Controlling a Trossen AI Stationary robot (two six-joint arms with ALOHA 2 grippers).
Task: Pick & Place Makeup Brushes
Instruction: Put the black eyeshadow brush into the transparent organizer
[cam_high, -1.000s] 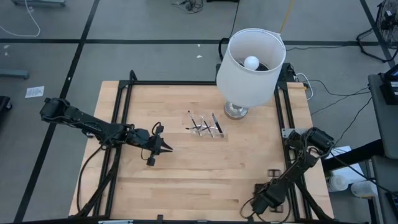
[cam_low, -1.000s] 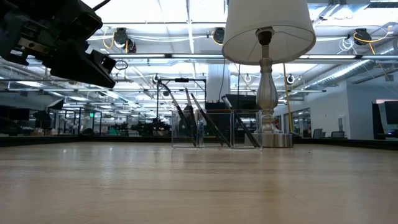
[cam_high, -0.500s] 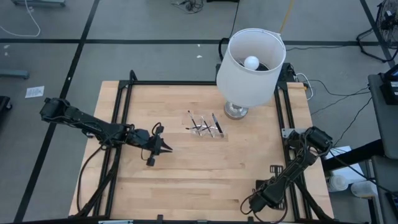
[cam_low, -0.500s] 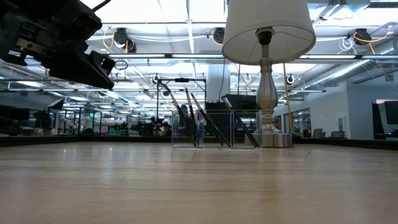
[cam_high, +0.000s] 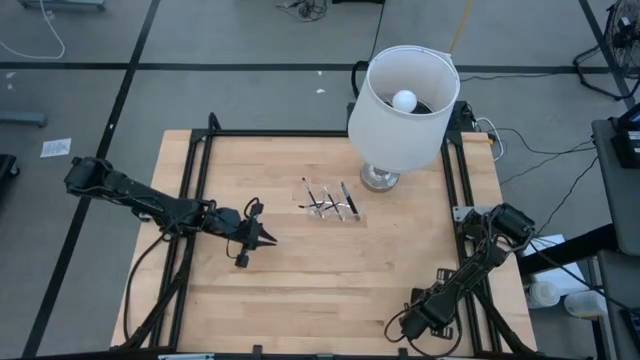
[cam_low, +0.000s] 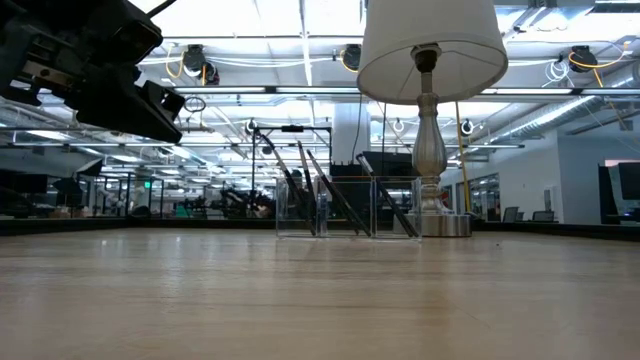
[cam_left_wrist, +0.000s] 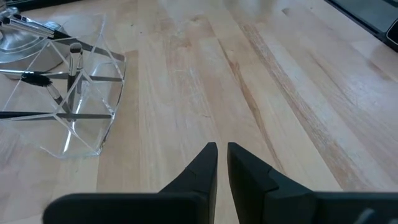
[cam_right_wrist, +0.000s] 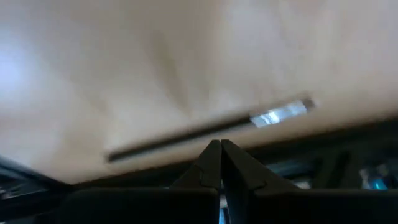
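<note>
A clear acrylic holder (cam_high: 330, 203) stands near the table's middle, with several thin dark makeup brushes (cam_low: 340, 200) leaning inside it. It also shows in the left wrist view (cam_left_wrist: 71, 106). My left gripper (cam_high: 266, 238) is slightly open and hovers above the wood left of the holder, pointing toward it (cam_left_wrist: 217, 155). My right gripper (cam_high: 398, 330) is low at the table's near edge. In its wrist view it is shut (cam_right_wrist: 216, 144), right beside one dark brush (cam_right_wrist: 180, 140) with a silver ferrule (cam_right_wrist: 280, 114) that lies flat on the wood. My right gripper has its shut fingertips (cam_right_wrist: 211, 152) right against the lying brush's handle (cam_right_wrist: 205, 133), about mid-length and across it. I cannot tell whether they touch it. The brush lies flat on the table.
A table lamp with a white shade (cam_high: 403, 100) stands on its metal base (cam_high: 380, 178) just right of the holder, toward the far edge. A black frame (cam_high: 195, 200) runs along the table's sides. Bare wood (cam_high: 330, 270) lies between the two grippers.
My right arm has shifted a little at the table's near right corner, its forearm drawing slightly toward the far side. My left arm and the holder have kept still.
</note>
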